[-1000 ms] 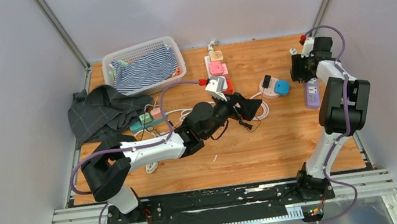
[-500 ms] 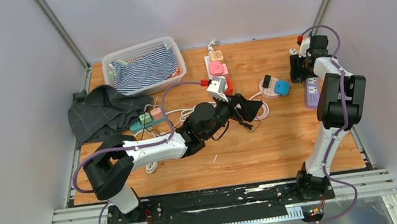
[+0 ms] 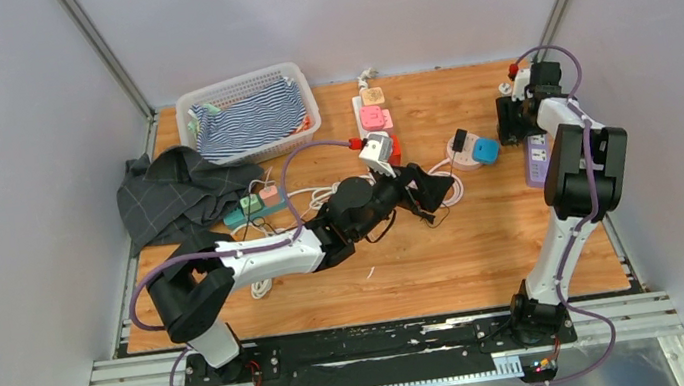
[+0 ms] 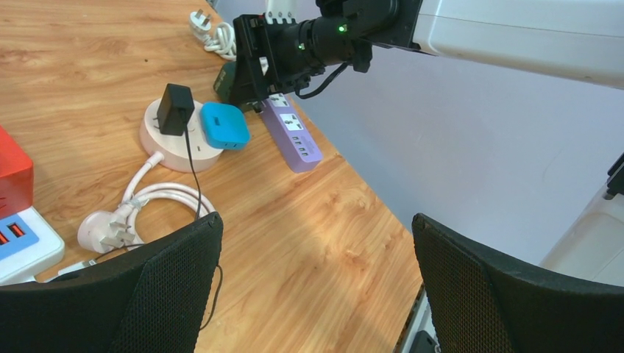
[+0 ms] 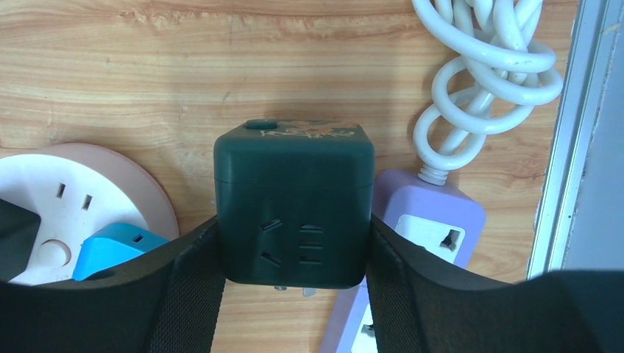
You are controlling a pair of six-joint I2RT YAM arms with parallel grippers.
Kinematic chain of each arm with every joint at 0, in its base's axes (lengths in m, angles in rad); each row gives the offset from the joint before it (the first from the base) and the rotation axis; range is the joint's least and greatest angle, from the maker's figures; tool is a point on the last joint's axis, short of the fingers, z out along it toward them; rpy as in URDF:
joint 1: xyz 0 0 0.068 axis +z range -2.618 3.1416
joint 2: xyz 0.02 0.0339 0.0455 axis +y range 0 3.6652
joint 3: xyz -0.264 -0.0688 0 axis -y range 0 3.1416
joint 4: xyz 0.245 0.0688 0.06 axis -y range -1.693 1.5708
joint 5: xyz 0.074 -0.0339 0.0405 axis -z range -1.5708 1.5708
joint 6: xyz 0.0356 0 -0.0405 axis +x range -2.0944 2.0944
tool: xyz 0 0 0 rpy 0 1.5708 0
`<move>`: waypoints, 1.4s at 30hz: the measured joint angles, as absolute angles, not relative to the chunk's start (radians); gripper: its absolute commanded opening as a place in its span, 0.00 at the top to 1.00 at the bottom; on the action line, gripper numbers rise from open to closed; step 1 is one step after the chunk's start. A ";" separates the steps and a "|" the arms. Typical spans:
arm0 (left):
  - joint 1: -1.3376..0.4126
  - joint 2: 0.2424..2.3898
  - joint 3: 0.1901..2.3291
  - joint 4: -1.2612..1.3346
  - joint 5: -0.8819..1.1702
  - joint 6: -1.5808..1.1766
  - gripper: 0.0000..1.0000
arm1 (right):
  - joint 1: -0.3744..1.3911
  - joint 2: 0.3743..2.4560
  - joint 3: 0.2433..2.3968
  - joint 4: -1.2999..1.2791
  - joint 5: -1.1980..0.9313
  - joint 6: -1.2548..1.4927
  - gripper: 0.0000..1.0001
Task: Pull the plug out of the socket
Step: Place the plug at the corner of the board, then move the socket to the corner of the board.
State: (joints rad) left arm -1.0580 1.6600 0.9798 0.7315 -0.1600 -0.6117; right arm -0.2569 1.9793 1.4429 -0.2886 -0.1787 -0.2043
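The plug is a dark green cube [image 5: 294, 213] with socket slots on its face and metal pins showing beneath it. My right gripper [image 5: 294, 229] is shut on it, one pad against each side. It hangs just left of the purple power strip [image 5: 441, 228], its pins clear of the strip's sockets. In the top view, the right gripper [image 3: 510, 119] is at the far right of the table, by the strip [image 3: 538, 161]. My left gripper [image 4: 316, 224] hovers wide open over a coiled white cable and a thin black cord, nothing between its fingers; in the top view it [image 3: 433, 185] is mid-table.
A round white socket [image 4: 165, 140] carries a black adapter [image 4: 176, 109] and a blue plug [image 4: 224, 125]. A coiled white cable [image 5: 486, 66] lies behind the purple strip. Further left are more power strips [image 3: 373, 118], a laundry basket [image 3: 251, 115] and a grey cloth [image 3: 171, 192].
The right gripper has shifted slightly left and down with the green cube in it. The left arm has barely moved and stays open.
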 measured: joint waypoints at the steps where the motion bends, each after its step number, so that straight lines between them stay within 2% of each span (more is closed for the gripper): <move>1: -1.058 1.660 0.980 0.731 -0.160 -0.612 0.00 | -0.257 1.979 1.443 -0.289 -0.179 -0.205 0.30; 6: -1.058 1.661 0.980 0.731 -0.157 -0.612 0.00 | -0.257 1.978 1.443 -0.289 -0.179 -0.202 0.23; 14: -1.058 1.661 0.980 0.731 -0.149 -0.612 0.00 | -0.257 1.938 1.421 -0.285 -0.179 -0.202 0.22; 23: -1.058 1.661 0.980 0.731 -0.130 -0.604 0.00 | -0.258 1.639 1.214 -0.268 -0.215 -0.273 0.16; 29: -1.058 1.661 0.982 0.732 -0.096 -0.563 0.00 | -0.295 1.324 1.026 -0.253 -0.432 -0.374 0.13; 34: -1.058 1.660 0.982 0.732 -0.053 -0.476 0.00 | -0.338 1.101 0.872 -0.264 -0.640 -0.464 0.03; 42: -1.058 1.652 0.972 0.757 0.041 -0.337 0.00 | -0.400 0.929 0.746 -0.282 -0.881 -0.559 0.01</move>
State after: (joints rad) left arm -1.0580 1.6524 0.9722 0.7567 0.0414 -0.3370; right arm -0.4000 0.9287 0.7460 -0.2817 -0.8814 -0.5587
